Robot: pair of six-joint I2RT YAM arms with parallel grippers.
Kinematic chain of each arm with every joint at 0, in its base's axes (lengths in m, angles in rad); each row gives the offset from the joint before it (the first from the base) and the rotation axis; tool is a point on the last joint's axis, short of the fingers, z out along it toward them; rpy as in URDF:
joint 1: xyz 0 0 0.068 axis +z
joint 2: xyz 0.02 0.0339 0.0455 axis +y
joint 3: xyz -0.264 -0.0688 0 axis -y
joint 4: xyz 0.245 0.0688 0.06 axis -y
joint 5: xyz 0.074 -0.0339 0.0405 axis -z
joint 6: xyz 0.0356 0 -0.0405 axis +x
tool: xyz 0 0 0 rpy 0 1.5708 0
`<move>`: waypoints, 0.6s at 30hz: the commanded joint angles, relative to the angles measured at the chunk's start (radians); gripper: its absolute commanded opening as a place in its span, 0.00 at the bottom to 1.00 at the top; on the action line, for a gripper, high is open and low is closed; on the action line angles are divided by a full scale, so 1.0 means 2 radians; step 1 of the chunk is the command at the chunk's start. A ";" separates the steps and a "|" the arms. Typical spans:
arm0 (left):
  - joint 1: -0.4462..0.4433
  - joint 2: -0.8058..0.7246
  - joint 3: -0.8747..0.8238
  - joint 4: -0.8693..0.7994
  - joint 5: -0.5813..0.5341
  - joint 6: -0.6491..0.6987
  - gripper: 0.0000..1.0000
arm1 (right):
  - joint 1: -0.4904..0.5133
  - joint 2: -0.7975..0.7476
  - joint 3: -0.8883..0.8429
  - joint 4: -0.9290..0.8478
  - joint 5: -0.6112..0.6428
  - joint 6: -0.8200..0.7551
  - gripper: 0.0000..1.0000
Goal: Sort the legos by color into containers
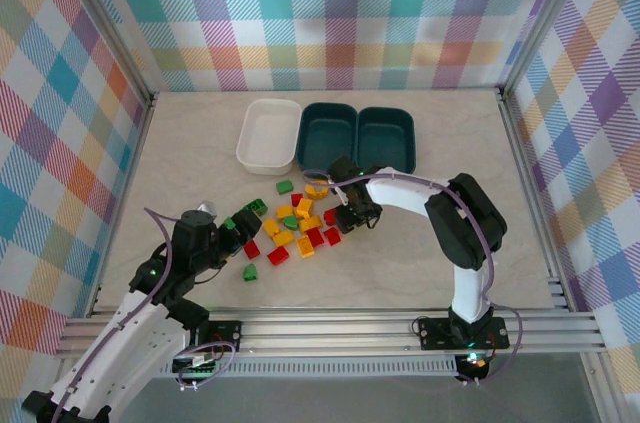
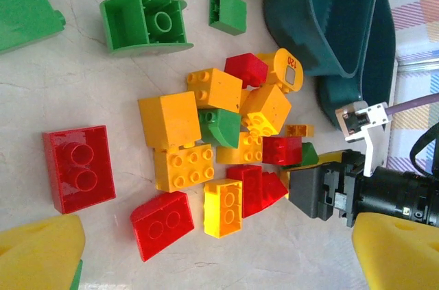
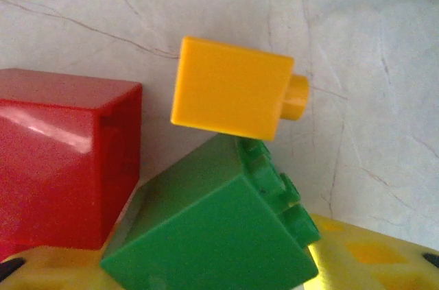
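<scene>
Bricks of red, green and yellow plastic [image 1: 283,238] lay heaped mid-frame, below the white plastic tray [image 1: 268,133] and two teal trays [image 1: 328,138]. Right gripper [image 1: 352,211] sat among them, opening impossible to judge, perhaps over a small orange cube [image 3: 232,88]; squaring onto that alone seemed wise. Left gripper [image 1: 236,227] gaped wide.

You've got smooth, glossy plastic legos [image 2: 178,118], sheen strongest on the red ones. Bench [image 1: 200,143] is matt, marble-look w/ thin veins. White tray [image 1: 268,133] & teal trays [image 1: 328,138]: smooth plastic. Near-edge rail [image 1: 330,326]: brushed metal.
</scene>
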 commanded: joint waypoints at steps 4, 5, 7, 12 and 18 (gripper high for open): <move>-0.003 0.006 0.015 0.009 0.009 0.013 1.00 | -0.020 0.007 -0.006 0.136 0.013 -0.039 0.46; -0.004 0.009 0.016 0.010 0.010 0.013 1.00 | -0.020 0.006 -0.007 0.134 0.015 -0.040 0.43; -0.003 0.012 0.015 0.011 0.010 0.014 1.00 | -0.020 0.003 -0.011 0.134 0.017 -0.040 0.38; -0.004 0.018 0.018 0.010 0.013 0.016 1.00 | -0.020 -0.020 -0.028 0.140 0.025 -0.028 0.31; -0.004 0.014 0.019 0.002 0.011 0.015 1.00 | -0.019 -0.054 -0.047 0.148 0.027 -0.013 0.29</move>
